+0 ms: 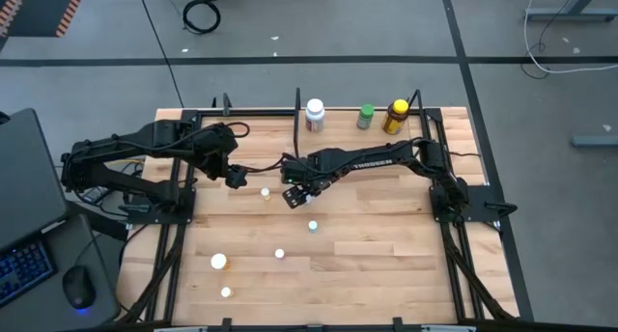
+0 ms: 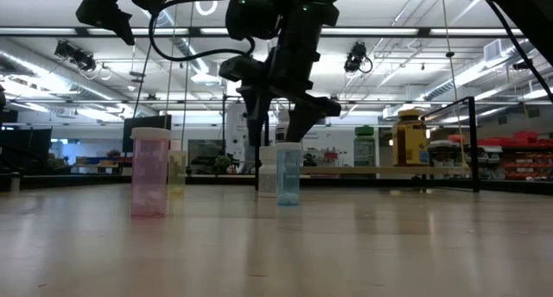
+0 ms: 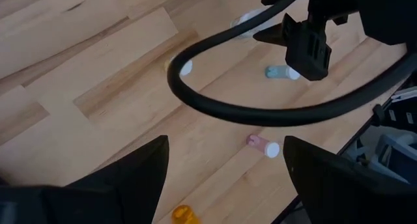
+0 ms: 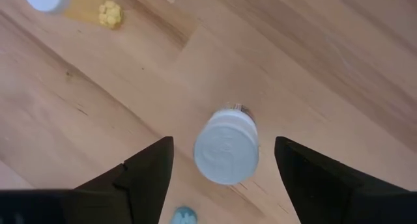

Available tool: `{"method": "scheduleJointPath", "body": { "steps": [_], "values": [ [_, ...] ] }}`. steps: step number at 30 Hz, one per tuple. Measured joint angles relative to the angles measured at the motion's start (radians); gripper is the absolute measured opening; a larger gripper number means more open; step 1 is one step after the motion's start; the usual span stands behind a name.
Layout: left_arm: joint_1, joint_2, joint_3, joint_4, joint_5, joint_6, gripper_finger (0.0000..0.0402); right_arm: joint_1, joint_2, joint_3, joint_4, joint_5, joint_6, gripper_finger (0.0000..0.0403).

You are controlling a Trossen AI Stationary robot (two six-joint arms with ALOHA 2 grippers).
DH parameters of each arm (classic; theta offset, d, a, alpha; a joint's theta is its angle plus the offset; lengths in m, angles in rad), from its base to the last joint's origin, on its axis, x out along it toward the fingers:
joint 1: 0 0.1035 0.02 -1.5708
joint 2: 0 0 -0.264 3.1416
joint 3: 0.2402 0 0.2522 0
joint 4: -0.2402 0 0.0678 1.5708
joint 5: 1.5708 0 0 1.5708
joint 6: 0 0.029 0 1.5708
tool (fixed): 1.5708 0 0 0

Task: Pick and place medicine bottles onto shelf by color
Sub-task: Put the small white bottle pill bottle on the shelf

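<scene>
A wooden table (image 1: 386,264) seen from above, with two dark robot arms reaching over it. The right gripper (image 4: 221,185) hangs near the table's middle, jaws spread wide, directly over an upright white-capped bottle (image 4: 226,146) that stands between its fingers, not gripped. The left gripper (image 3: 225,178) hovers to the left of it, jaws also apart and empty. On the shelf (image 1: 261,111) along the far edge stand three bottles: white (image 1: 315,115), green (image 1: 365,116) and yellow (image 1: 395,116) (side by side). Several small bottles remain scattered on the table, among them a pink one (image 2: 149,171) and a blue one (image 2: 289,173)
</scene>
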Motion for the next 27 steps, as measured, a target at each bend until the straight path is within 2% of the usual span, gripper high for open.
{"method": "scheduleJointPath", "body": {
  "steps": [9, 21, 27],
  "values": [
    [0.000, 0.000, 0.000, 0.000, 0.000, 0.000, 0.0306, 0.000, 0.000, 0.000, -0.016, -0.001, -0.016, 0.0256],
    [0.000, 0.000, 0.000, 0.000, 0.000, 0.000, 0.0306, 0.001, 0.000, 0.000, -0.028, -0.011, -0.019, 0.0172],
    [0.000, 0.000, 0.000, 0.000, 0.000, 0.001, 0.0306, -0.001, -0.003, 0.002, -0.061, -0.013, -0.066, 0.0145]
  ]
}}
